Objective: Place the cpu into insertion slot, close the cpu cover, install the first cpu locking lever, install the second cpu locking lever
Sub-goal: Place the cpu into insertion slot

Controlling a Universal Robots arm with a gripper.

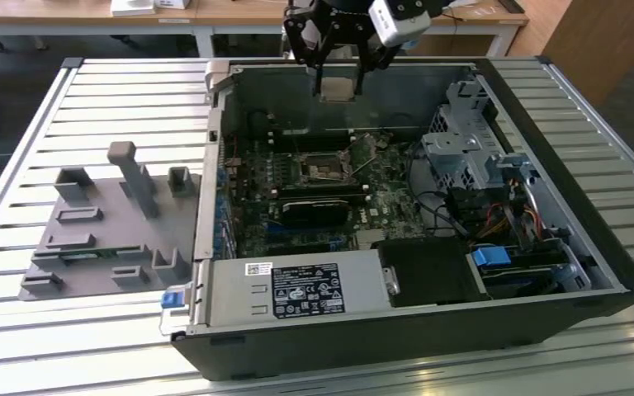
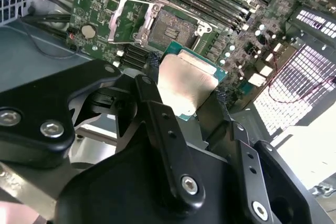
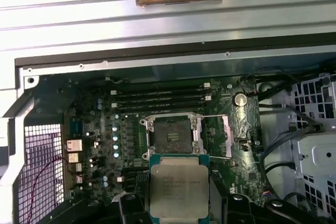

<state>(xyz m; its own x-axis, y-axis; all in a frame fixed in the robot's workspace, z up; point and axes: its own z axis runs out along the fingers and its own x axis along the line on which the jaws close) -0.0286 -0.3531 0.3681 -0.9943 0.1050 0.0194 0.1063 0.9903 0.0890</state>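
My gripper [image 1: 337, 89] hangs above the far side of the open computer case, shut on the cpu [image 1: 338, 86]. In both wrist views the cpu [image 2: 186, 82] [image 3: 177, 184] is a flat square chip with a grey metallic face, pinched at two opposite edges by the black fingers [image 2: 153, 60]. Below it on the green motherboard lies the insertion slot [image 3: 172, 135] [image 2: 176, 31] [image 1: 323, 170], uncovered, with a dark centre and silver rim. The cpu cover [image 3: 217, 136] [image 2: 130, 22], a thin silver frame, is swung open beside the slot. The cpu is held clear of the slot, not touching it.
Long black memory slots [image 3: 157, 98] run beside the socket. A black block [image 1: 317, 208] sits on the board toward the power supply [image 1: 295, 290]. A drive cage [image 1: 466, 153] and cables fill the exterior view's right. A grey fixture plate [image 1: 108, 227] lies outside the case on the slatted table [image 1: 30, 124].
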